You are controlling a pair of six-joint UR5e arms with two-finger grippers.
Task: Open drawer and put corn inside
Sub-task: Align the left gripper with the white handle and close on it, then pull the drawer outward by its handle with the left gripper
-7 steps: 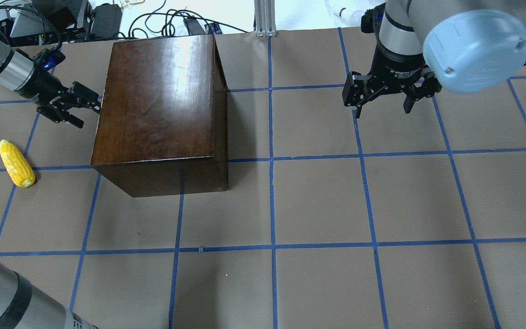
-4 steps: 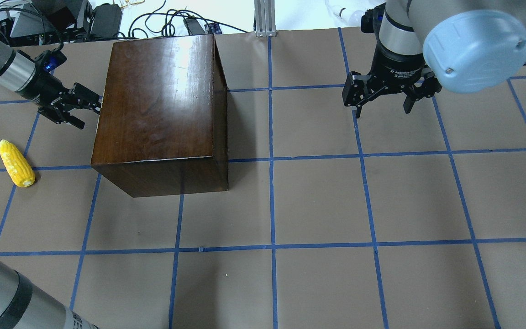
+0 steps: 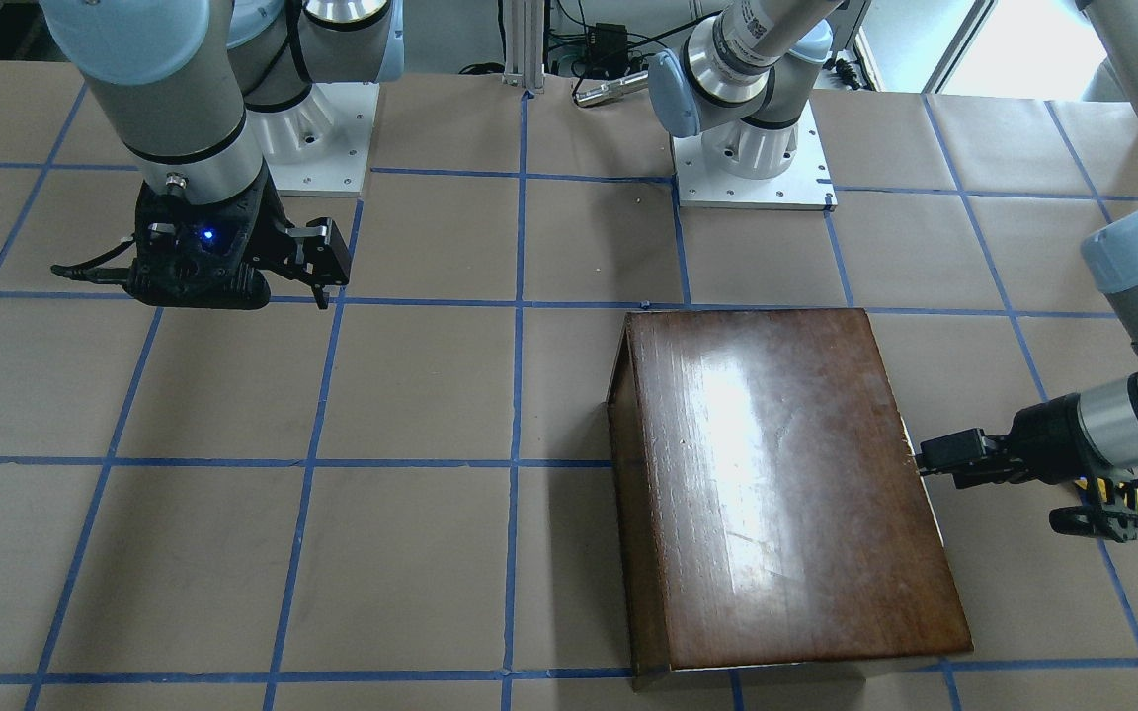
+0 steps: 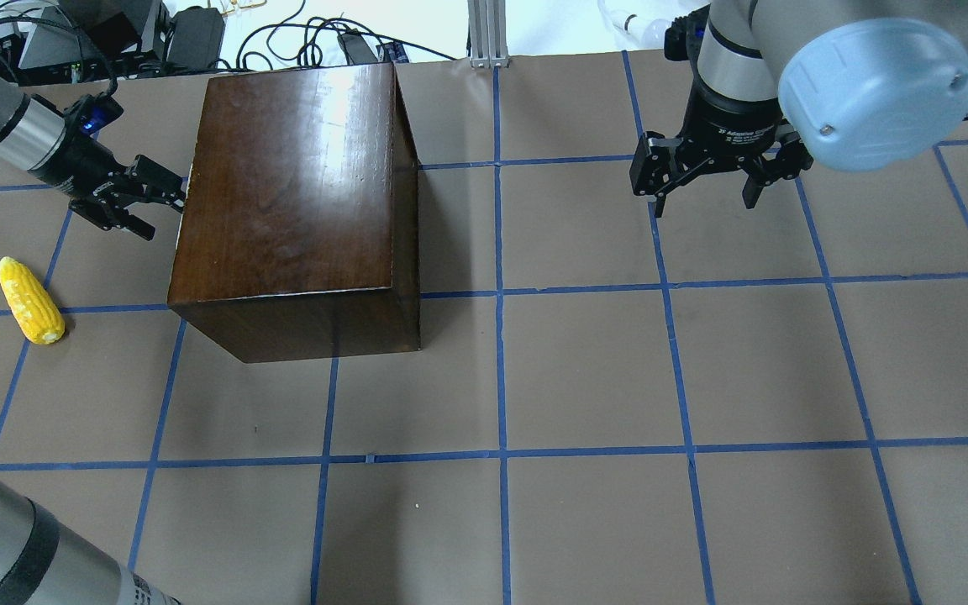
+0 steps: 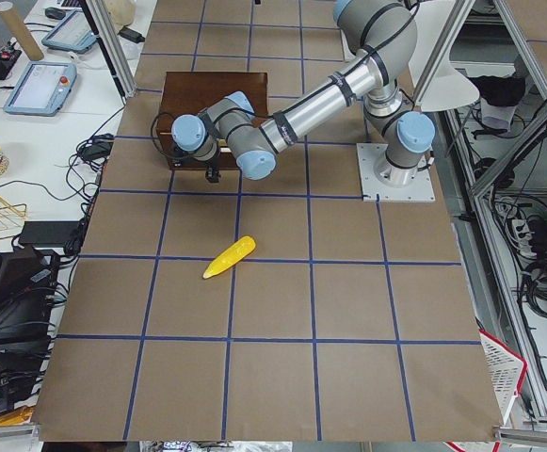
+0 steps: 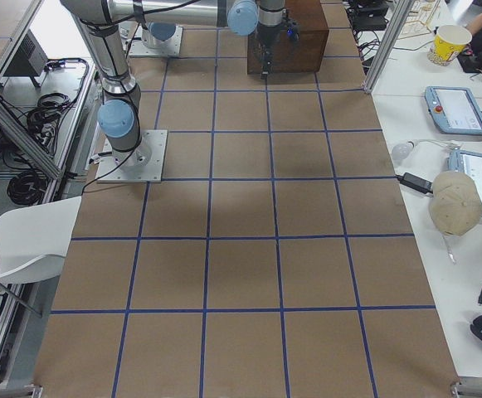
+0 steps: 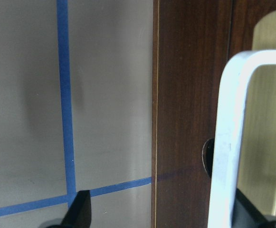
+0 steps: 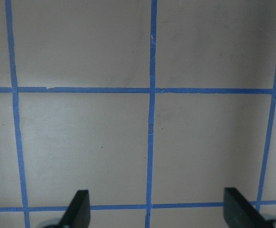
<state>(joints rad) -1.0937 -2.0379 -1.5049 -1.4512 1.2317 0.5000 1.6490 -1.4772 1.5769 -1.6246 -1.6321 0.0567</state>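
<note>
The dark-brown cabinet [image 4: 291,185] stands at the back left of the table. Its drawer [image 7: 190,95] faces the table's left end and looks shut. The overhead view hides that front. My left gripper [image 4: 168,215] is open at that face. In the left wrist view its fingertips [image 7: 80,211] straddle the pale metal handle [image 7: 228,142], which sits close to the right one. The yellow corn [image 4: 30,300] lies on the table nearer the robot than this gripper, and apart from it. My right gripper [image 4: 702,197] hangs open and empty over the table, to the right of the cabinet.
Brown paper with a blue tape grid [image 4: 501,454] covers the table. Cables and boxes [image 4: 156,38] lie beyond the far edge behind the cabinet. Both arm bases [image 3: 752,163] are bolted at the robot's side.
My left wrist has hardly moved, its fingers staying at the cabinet's left face. The corn, the cabinet and the right arm have not moved.
</note>
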